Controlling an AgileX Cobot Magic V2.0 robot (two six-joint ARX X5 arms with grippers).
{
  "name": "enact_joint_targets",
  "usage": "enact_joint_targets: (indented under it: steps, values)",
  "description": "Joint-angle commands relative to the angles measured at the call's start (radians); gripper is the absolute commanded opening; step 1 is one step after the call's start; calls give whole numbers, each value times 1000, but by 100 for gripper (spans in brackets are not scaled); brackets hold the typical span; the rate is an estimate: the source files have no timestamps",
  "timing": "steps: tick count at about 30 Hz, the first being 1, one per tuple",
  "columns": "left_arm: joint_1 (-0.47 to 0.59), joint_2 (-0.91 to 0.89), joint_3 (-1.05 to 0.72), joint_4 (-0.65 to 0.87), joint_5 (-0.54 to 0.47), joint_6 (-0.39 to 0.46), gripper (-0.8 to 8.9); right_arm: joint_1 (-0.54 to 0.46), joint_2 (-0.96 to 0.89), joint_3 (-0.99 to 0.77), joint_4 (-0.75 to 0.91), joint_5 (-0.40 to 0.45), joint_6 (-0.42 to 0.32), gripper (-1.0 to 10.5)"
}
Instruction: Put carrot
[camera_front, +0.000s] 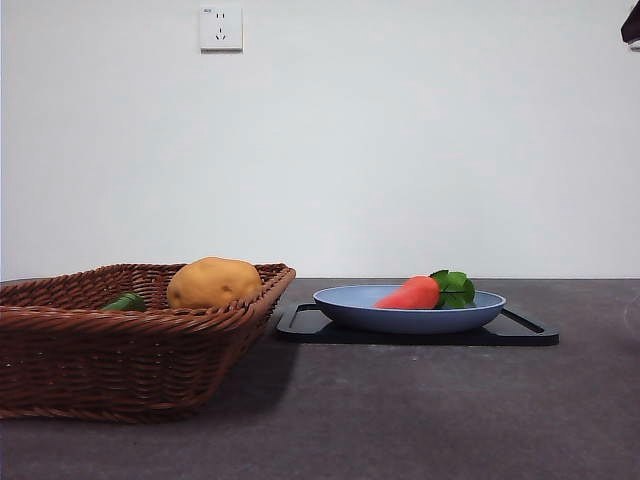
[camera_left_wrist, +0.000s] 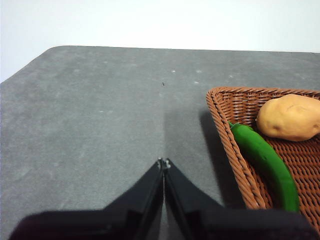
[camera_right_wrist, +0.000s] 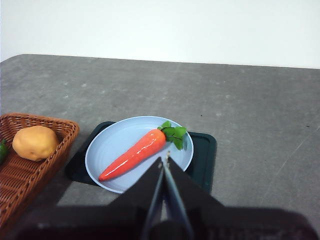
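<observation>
Two vegetables sit in the wicker basket (camera_front: 140, 340) at the left of the tabletop (camera_front: 420, 410): a green pepper (camera_left_wrist: 265, 160) along its left wall and a potato (camera_front: 213, 282) beside it. The left gripper (camera_left_wrist: 163, 162) hangs clenched and empty over bare tabletop outside the basket. To the right, a black tray (camera_front: 525, 328) carries a blue plate (camera_front: 400, 318), and the carrot (camera_right_wrist: 134, 154) lies in the plate, long axis diagonal, leaves (camera_right_wrist: 173, 134) away from the basket and tip toward it. The right gripper (camera_right_wrist: 165, 159), jaws pressed together and empty, hovers high and well back from the carrot, yet it looks the nearer arm for the pick.
</observation>
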Motion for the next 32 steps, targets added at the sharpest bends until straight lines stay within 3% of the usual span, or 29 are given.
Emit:
enact_joint_targets:
  steps: [1,4,7,10,21,26,32]
  values:
    - [1,-4,-11,6,-1,-6,8,6,1,8,10,4,10,11]
    - [1,-4,-11,6,-1,-6,8,6,-15,8,-1,7,-5,11]
    - [1,-4,-11,6,-1,-6,8,-27,-84,8,-32,48,-108,11]
    - [1,-4,-11,6,-1,-6,8,-94,-172,0,-63,35,-104,11]
    - [1,-4,-11,6,-1,-6,8,-476,-422,-243,-33,-317,-114,11]
    - [1,-4,-11,6,-1,-6,8,-541,-457,-389,32,-385,-114,11]
    - [1,-4,-11,6,-1,-6,8,-550,-489,-503,100,-424,-114,11]
